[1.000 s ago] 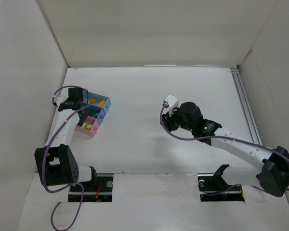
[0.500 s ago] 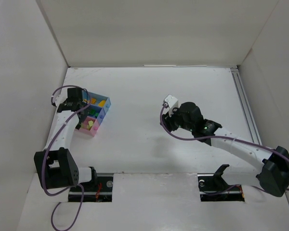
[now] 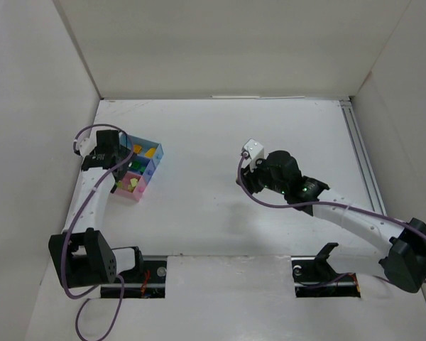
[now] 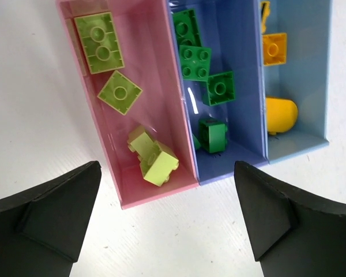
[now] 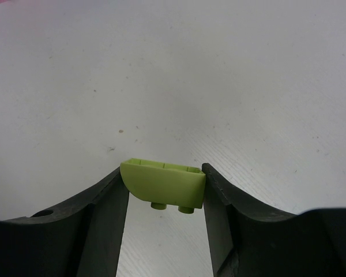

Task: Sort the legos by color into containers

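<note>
Top external: the left arm (image 3: 92,190) reaches over the containers (image 3: 158,151) at the counter's (image 3: 220,128) left side. The right arm (image 3: 341,213) extends to mid-counter.

Left wrist: the left fingers (image 4: 52,213) are released and spread wide. The pink tray (image 4: 155,57) holds pale yellow-green legos (image 4: 120,92), the darker blue tray (image 4: 236,46) dark green legos (image 4: 196,60), and the light blue tray (image 4: 311,69) an orange brick (image 4: 274,48) and a yellow piece (image 4: 279,114).

Right wrist: the right fingers (image 5: 104,219) clamp one pale yellow-green brick (image 5: 164,184), studs down, over the counter.

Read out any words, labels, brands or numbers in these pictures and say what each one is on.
None can be read. The legos, the containers and the table show no lettering; anything on the brick studs is too small to make out.
</note>
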`<state>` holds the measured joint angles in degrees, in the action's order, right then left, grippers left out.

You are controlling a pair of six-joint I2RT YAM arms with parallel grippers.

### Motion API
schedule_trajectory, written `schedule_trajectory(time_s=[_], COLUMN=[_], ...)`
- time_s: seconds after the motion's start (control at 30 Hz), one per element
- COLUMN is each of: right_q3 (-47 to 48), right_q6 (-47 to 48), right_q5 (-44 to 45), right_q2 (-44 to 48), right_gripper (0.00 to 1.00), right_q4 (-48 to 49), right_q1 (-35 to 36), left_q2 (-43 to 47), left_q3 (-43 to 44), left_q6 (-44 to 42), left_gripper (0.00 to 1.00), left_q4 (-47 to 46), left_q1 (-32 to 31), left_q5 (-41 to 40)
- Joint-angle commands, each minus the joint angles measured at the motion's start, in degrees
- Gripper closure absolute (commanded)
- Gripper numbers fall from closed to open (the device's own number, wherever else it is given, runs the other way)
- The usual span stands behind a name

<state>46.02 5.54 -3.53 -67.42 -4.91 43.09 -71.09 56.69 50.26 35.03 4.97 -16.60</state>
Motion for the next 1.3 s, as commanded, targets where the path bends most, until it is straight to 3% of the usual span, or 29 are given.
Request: schedule_trajectory(time_s=[0.0,0.33,0.53,0.63,0.67,0.83,1.03,1.27], right_q3=[0.91,2.67,3.90,3.38,2.50,0.49,-3.22,-3.74], right_q6=[-0.62,-0.62,-0.09,-0.09,0.95,6.67,8.96,9.49], right_q5=[-0.78,-4.37,-6.75,-8.59,-10.60,-21.06,-28.54,-29.08], right_q2=[1.59,-1.75,-6.40,-5.80,-4.75,-0.36,7.91,9.59], right_gripper=[0.76,0.76,0.76,0.77,0.77,0.75,0.74,0.72], right_q4=[1.74,3.93,4.47,6.83,8.41,11.23,19.49,19.50], right_q1=[-0.38,-0.38,-0.38,0.15,0.15,0.15,0.68,0.68], left_q2=[3.75,7.80,8.34,7.81,7.20,4.30,-2.11,-3.36], left_q3=[-0.26,-0.79,-0.79,-0.17,-0.17,-3.24,-3.25,-6.23], left_q6=[-3.32,-9.82,-15.00,-19.57,-22.20,-21.52,-19.41,-11.25], left_gripper=[0.01,0.01,0.01,0.01,0.01,0.01,0.01,0.01], left_q4=[-1.62,-3.47,-8.64,-14.78,-16.99,-31.75,-41.08,-55.13], left_q1=[0.21,0.21,-7.68,-14.27,-15.94,-24.55,-30.80,-33.27], left_q5=[2.87,10.60,17.11,29.31,38.22,59.37,71.33,78.46])
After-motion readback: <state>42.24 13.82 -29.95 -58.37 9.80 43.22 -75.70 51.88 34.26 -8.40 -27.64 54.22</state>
